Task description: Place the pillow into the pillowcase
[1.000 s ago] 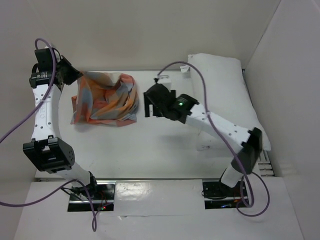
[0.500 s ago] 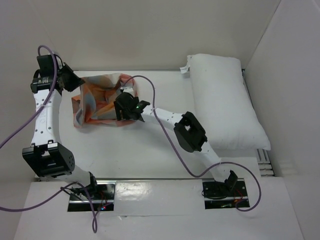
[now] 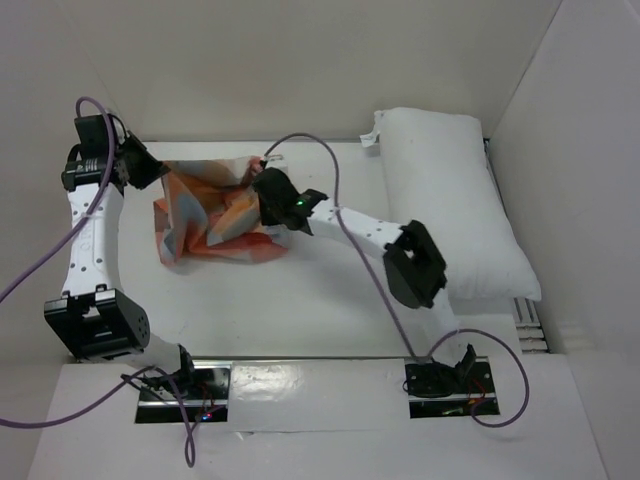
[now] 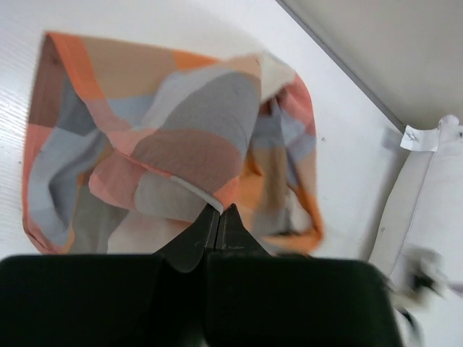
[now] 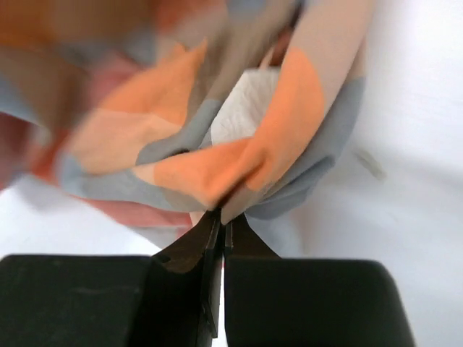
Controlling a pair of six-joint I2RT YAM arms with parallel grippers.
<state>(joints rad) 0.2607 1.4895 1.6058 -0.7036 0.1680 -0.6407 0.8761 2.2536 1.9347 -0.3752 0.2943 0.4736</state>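
Note:
The checked pillowcase (image 3: 215,215) of orange, blue-grey and tan lies crumpled at the table's back left, partly lifted between both arms. My left gripper (image 3: 152,172) is shut on its left hem; the left wrist view has the cloth (image 4: 173,144) pinched at my closed tips (image 4: 219,211). My right gripper (image 3: 262,188) is shut on the case's right edge, and the right wrist view has a fold of the pillowcase (image 5: 217,137) clamped at the tips (image 5: 223,215). The white pillow (image 3: 445,205) lies along the right wall, apart from both grippers.
White walls close in the table at the back, left and right. The pillow's small tag (image 3: 372,135) sticks out at its far corner. Purple cables (image 3: 330,190) loop over the right arm. Bare white tabletop (image 3: 300,300) spreads in front of the pillowcase.
My right arm swung left from the table's middle to the pillowcase and shut on its right edge, pulling the cloth up. The left gripper kept its hold.

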